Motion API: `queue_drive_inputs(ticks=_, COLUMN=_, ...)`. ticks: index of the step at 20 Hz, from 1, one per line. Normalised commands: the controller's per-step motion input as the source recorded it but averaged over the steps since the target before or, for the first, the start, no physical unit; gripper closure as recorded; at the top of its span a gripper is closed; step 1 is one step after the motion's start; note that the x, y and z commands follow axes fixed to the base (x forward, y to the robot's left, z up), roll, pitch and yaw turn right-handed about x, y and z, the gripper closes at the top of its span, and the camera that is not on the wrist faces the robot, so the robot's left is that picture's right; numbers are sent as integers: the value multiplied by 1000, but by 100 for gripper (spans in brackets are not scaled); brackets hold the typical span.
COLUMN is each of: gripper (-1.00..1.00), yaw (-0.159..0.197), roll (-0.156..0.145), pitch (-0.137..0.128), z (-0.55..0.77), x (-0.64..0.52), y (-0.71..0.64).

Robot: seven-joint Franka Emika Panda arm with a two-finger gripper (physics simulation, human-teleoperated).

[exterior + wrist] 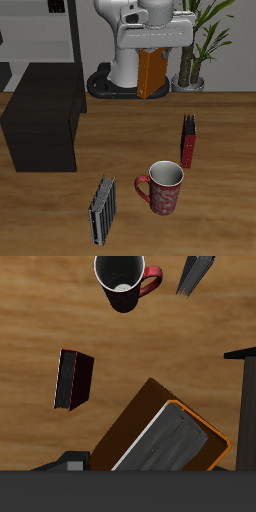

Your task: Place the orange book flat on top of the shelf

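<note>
My fingers (150,88) clamp the thin orange book (149,70), lifted high above the wooden table (220,170) to clear the low black box-shaped shelf (42,118), whose flat top awaits it nearby.

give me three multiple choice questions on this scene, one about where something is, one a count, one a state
1. Where is the orange book?
A. flat on the shelf
B. held up in the end effector
C. lying beside the mug

2. How many books stand on the table?
A. two
B. four
C. none

3. How is the mug standing?
A. tipped on its side
B. upside down
C. upright, mouth up

Answers:
1 B: the end effector grips the book above the table, and the shelf top is bare.
2 A: the dark red book and the grey striped book.
3 C: its open rim faces up.
</note>
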Motion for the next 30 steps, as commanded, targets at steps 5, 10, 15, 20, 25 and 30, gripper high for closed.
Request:
queue_drive_inputs(ticks=5, gripper=100, yaw=18, roll=-32, pitch=34, z=149, x=-96, y=-650)
queue_drive_inputs(ticks=10, gripper=100, yaw=71, roll=-1, pitch=18, z=131, x=-63, y=-488)
queue_drive_inputs(ticks=15, gripper=100, yaw=77, roll=-11, pitch=17, z=50, x=7, y=-366)
queue_drive_inputs(ticks=20, gripper=100, yaw=142, roll=17, pitch=11, z=-51, x=102, y=-309)
queue_drive_inputs(ticks=25, gripper=100, yaw=49, roll=8, pitch=2, z=2, x=130, y=-309)
queue_drive_inputs(ticks=30, gripper=100, yaw=133, roll=39, pitch=3, z=-150, x=235, y=-171)
